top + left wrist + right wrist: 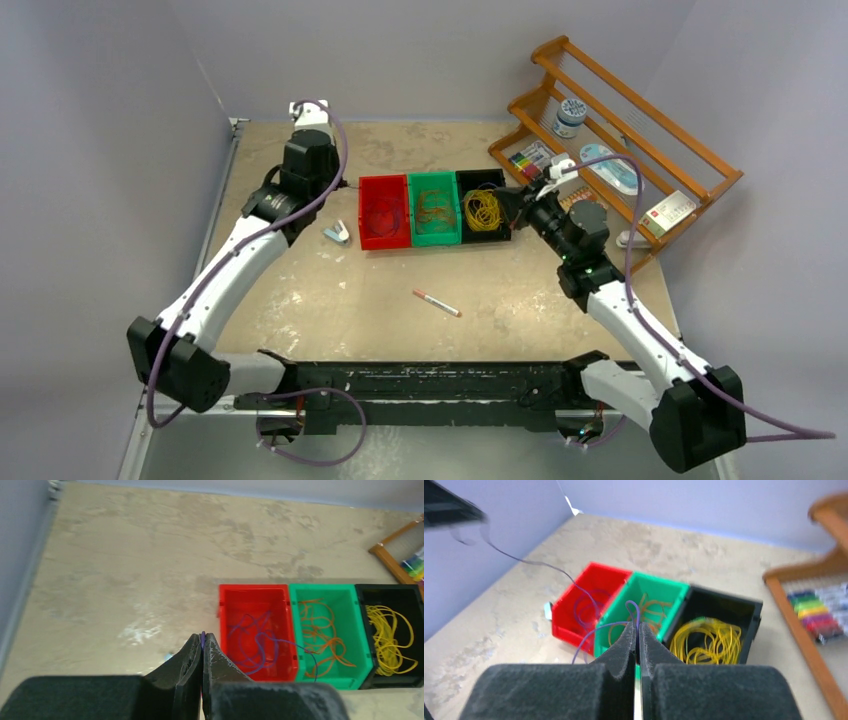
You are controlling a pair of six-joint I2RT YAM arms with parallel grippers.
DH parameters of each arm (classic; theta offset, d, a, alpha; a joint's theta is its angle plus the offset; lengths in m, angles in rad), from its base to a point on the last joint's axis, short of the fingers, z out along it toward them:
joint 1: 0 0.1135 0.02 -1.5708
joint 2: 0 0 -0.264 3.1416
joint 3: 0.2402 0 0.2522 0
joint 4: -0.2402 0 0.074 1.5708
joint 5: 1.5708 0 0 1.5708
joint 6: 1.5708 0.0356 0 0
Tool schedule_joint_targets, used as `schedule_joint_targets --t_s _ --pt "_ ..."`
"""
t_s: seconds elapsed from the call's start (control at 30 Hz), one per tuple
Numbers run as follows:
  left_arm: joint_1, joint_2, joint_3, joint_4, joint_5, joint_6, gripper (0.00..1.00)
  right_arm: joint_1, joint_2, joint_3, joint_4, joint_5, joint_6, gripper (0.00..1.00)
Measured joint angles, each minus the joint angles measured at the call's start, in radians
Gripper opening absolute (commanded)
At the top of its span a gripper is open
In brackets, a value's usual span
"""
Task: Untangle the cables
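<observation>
Three bins stand in a row: red (384, 211), green (434, 208) and black (484, 205). A thin purple cable (257, 640) lies looped in the red bin (255, 630), and one strand crosses into the green bin (325, 630). Orange cable (320, 630) fills the green bin and yellow cable (387, 637) the black bin (390, 597). My left gripper (202, 637), left of the red bin, is shut on a purple strand. My right gripper (637, 625) hangs over the bins, also shut on the purple cable (589, 605), which loops out above its tips.
A red-and-white pen (436, 303) lies on the table in front of the bins. A small pale-blue object (337, 233) sits left of the red bin. A wooden rack (700, 170) with markers and boxes stands at the right. Walls close the left and back.
</observation>
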Motion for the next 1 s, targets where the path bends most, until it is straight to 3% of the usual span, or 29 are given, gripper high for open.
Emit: schedule_joint_targets --t_s 0.2,0.37,0.8,1.0 --pt "0.079 0.152 -0.077 0.187 0.25 -0.115 0.0 0.0 -0.037 0.141 -0.003 -0.065 -0.034 0.0" --pt "0.098 0.263 -0.103 0.299 0.34 -0.184 0.0 0.0 -0.038 0.238 -0.003 -0.141 -0.052 0.0" --pt "0.099 0.52 -0.103 0.444 0.378 -0.269 0.0 0.0 -0.003 0.288 0.043 -0.347 0.007 0.0" --pt "0.099 0.558 -0.103 0.444 0.347 -0.274 0.23 0.0 0.018 0.347 0.072 -0.422 0.046 0.0"
